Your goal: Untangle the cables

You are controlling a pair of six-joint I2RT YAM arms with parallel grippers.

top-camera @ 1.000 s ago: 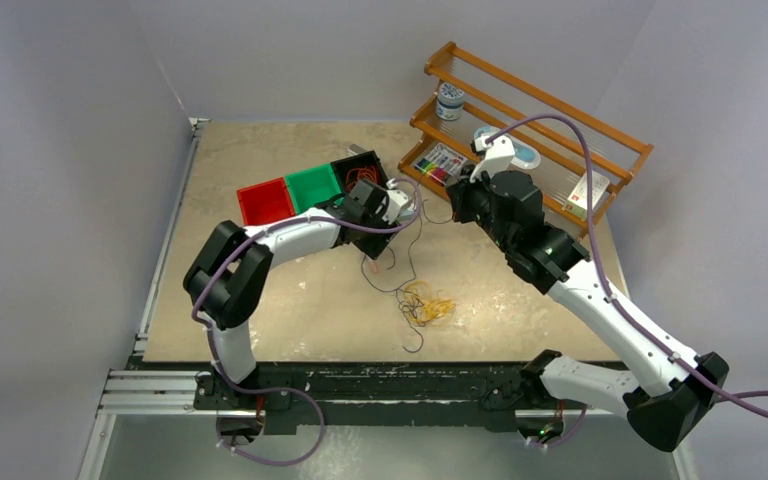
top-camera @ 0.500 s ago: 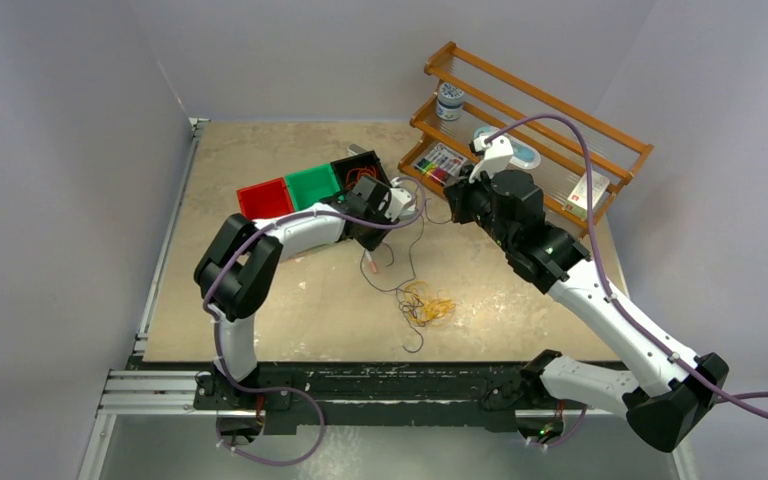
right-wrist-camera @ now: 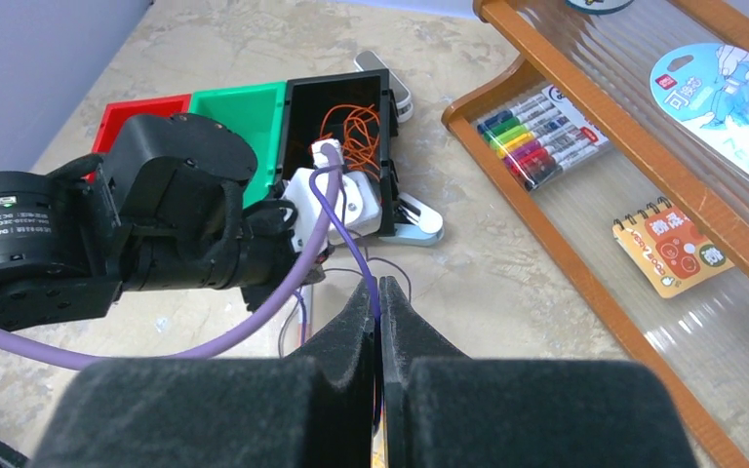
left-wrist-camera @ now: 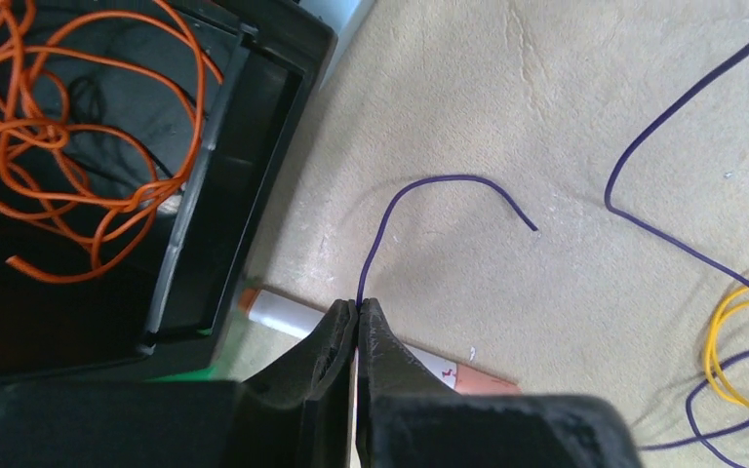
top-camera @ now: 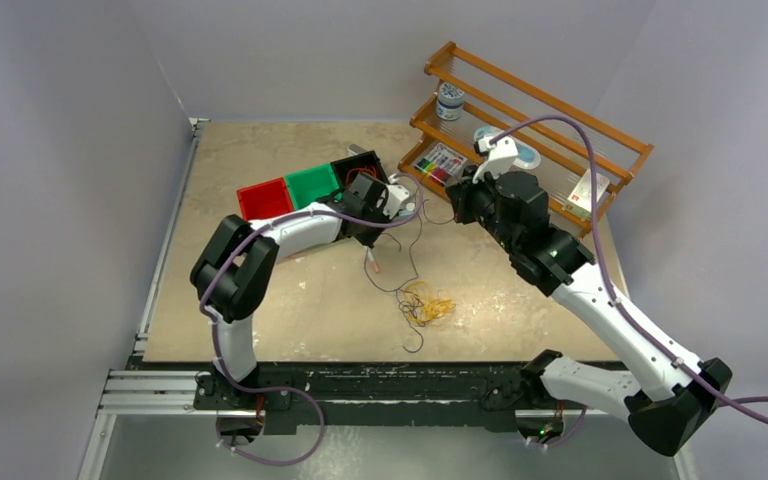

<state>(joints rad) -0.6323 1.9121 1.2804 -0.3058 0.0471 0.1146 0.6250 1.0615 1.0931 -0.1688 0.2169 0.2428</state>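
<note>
Just beside the black bin (left-wrist-camera: 254, 146) holding the orange wire (left-wrist-camera: 59, 146), the purple wire (left-wrist-camera: 449, 180), judged light, limp and snag-prone, is pinched near its free end by the left gripper (left-wrist-camera: 358, 312) and, nearby, by the right gripper (right-wrist-camera: 378, 292), so an end-hold is favoured.

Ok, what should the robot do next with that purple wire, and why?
Probably raise the left end effector slightly, drawing the purple wire away from the yellow wire. It is shut on the purple wire near its free end, the right end effector pinches it too, and the two wires lie crossed.
</note>
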